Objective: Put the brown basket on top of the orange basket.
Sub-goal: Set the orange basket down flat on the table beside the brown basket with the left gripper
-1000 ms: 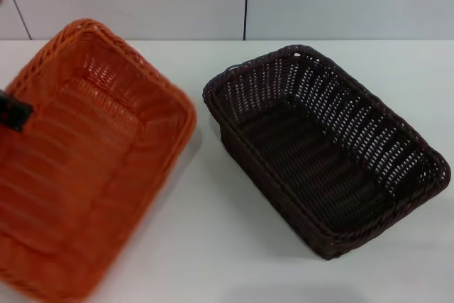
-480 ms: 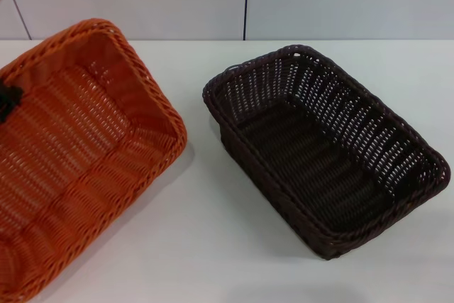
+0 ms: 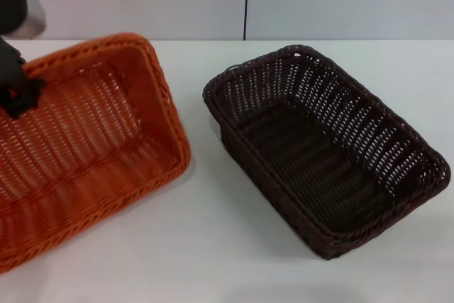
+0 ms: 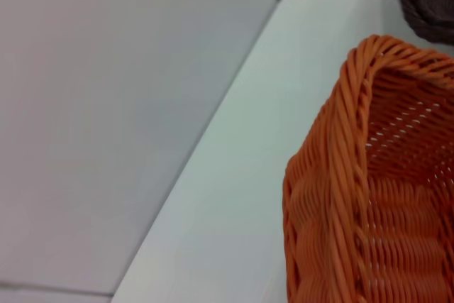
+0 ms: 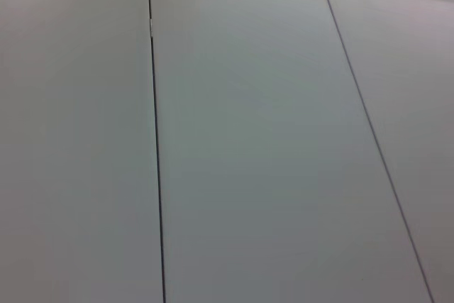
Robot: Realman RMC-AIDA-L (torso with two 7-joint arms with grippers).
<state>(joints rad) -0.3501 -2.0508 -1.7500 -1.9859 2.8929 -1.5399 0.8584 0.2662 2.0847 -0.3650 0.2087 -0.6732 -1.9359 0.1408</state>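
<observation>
baskets: we count two, one orange basket point(image 3: 92, 154) (tilted) and one brown basket point(image 3: 323, 147) apart; left gripper point(image 3: 20, 94) clamps the orange rim.

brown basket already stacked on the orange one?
No: in the head view the brown basket sits on the table beside the orange basket, apart from it, not on top.

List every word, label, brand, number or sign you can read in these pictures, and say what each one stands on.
None: no readable text shows in any view.
Orange basket: plain weave, no label.
Brown basket: plain weave, no tag or brand.
White table and wall panels: bare, only dark seam lines.
Left pincer at the orange basket's rim: dark, no marking visible.
</observation>
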